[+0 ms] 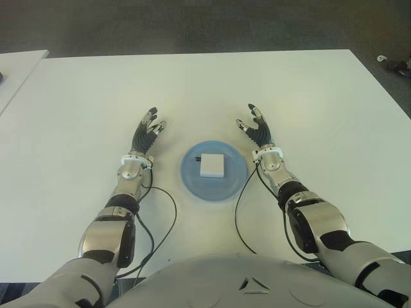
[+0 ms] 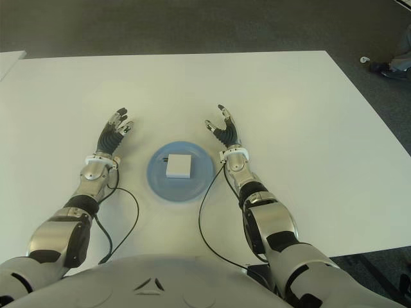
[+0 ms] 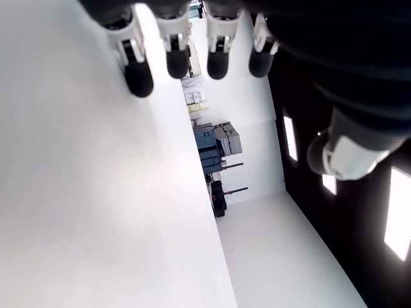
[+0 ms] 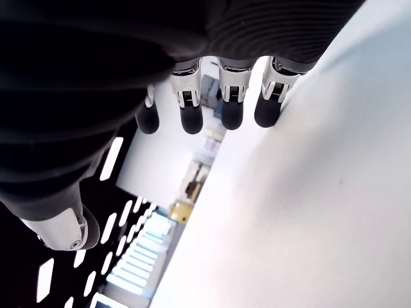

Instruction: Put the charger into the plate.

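We see the white charger (image 1: 212, 165) lying in the blue plate (image 1: 192, 180) near the tabletop's (image 1: 321, 102) middle, between our empty left hand (image 1: 147, 131) and right hand (image 1: 256, 130), fingers spread.

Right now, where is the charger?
In the eye views the white charger lies inside the blue plate on the table, between the open left hand and the open right hand; neither hand touches it.
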Controlling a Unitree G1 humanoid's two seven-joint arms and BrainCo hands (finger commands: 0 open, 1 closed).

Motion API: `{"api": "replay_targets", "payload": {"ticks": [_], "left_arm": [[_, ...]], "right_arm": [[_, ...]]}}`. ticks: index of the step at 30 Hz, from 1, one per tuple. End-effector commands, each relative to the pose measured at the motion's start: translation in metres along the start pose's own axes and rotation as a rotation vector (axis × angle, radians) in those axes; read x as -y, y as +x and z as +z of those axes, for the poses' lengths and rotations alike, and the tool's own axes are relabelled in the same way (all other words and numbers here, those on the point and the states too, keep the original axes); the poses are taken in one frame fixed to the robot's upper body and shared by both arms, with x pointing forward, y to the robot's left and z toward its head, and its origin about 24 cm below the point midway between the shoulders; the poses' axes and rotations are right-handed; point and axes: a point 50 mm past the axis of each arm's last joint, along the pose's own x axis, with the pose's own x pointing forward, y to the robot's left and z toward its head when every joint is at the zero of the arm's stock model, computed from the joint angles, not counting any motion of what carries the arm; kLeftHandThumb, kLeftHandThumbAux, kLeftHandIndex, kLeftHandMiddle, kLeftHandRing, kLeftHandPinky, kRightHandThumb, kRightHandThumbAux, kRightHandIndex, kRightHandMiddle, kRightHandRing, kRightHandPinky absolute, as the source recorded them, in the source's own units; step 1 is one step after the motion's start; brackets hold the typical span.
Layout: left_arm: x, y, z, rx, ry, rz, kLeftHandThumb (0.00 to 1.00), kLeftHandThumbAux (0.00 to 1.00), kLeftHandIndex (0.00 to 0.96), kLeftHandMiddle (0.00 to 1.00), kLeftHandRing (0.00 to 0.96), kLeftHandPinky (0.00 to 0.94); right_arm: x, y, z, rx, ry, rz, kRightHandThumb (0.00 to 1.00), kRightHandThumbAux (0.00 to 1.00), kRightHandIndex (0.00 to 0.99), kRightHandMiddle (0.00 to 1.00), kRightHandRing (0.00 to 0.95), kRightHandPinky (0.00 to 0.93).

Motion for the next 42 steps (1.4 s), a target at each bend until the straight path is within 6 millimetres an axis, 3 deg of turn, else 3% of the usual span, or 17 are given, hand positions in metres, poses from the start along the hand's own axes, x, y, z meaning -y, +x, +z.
{"api": "replay_targets", "payload": {"ticks": [1,24,42], "left_arm": [[0.0027,-0.012,-0.0235,-0.14,-0.024,-0.019,0.175,0.535,0.0,0.0,0.0,0.0],[0.0004,-0.0069,-0.0215,-0.164,-0.093,0.044,0.162,0.547,0.0,0.0,0.0,0.02],[0.005,-0.0044,-0.0193,-0.155,-0.091,0.042,0.164,0.555,0.0,0.0,0.0,0.022]], "right_arm": [[-0.0084,-0.0254,-0.0384,-0.187,-0.011,0.05,0.037,0.571,0.0,0.0,0.0,0.0],[-0.0088,-0.0243,-0.0384,-0.199,-0.008,0.052,0.028,0.589,0.0,0.0,0.0,0.0],[-0.0078,-0.0248,-0.0391,-0.185,-0.055,0.065,0.033,0.528,0.0,0.0,0.0,0.003]]}}
